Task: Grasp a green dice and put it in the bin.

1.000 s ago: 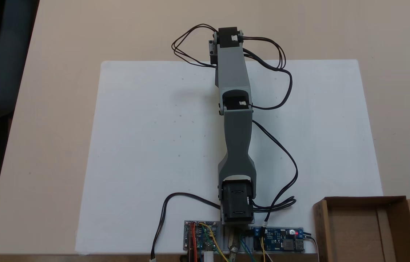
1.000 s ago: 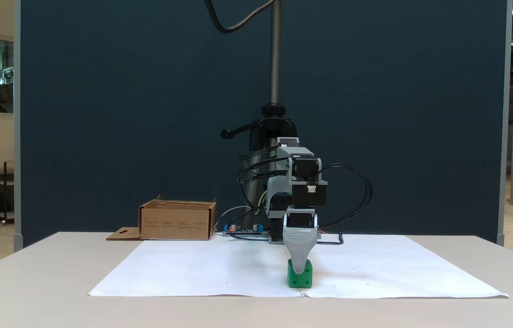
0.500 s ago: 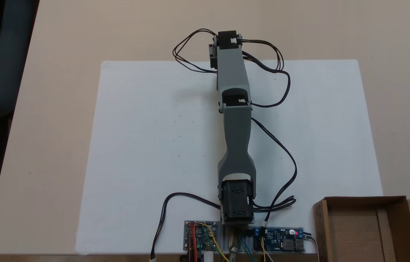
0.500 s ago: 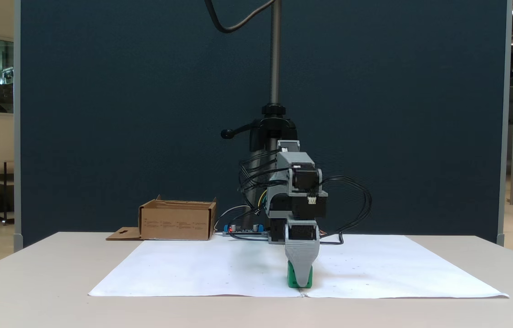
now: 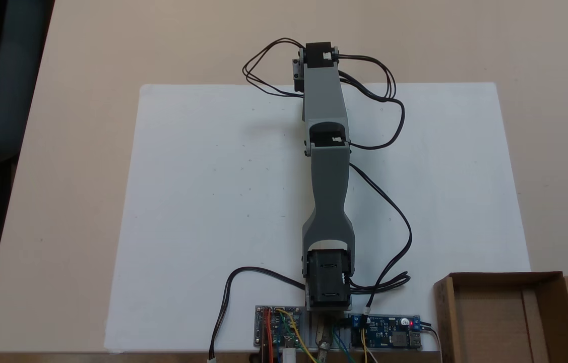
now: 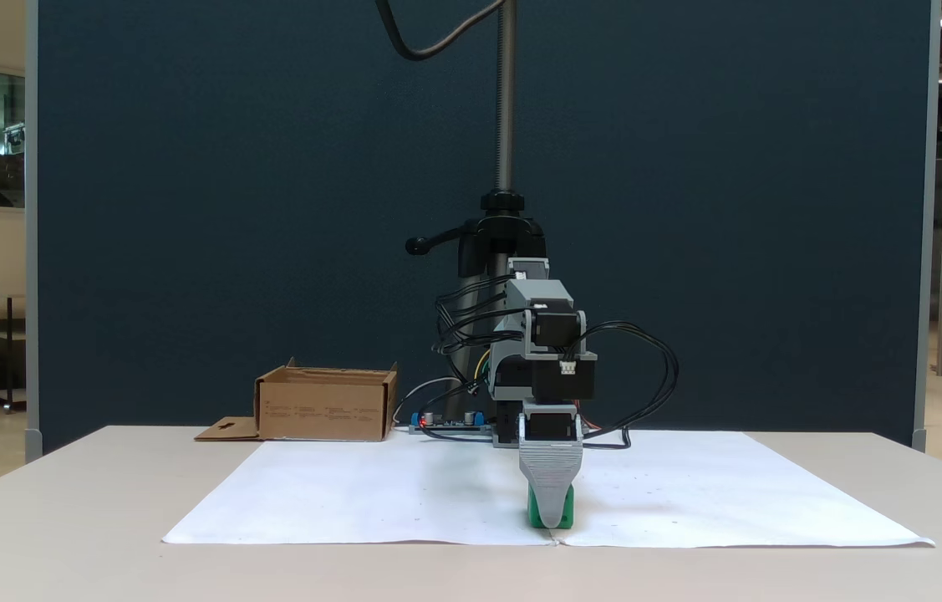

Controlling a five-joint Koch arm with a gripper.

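Green dice (image 6: 532, 512) half-hidden behind jaws of unclear state, on white paper (image 6: 370, 493), bin (image 6: 327, 406) well apart.

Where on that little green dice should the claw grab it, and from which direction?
Probably from straight above, pinching two opposite flat sides. The dice sits flat on the paper with open space around it, and the gripper already stands over it, one gray jaw covering its front face.
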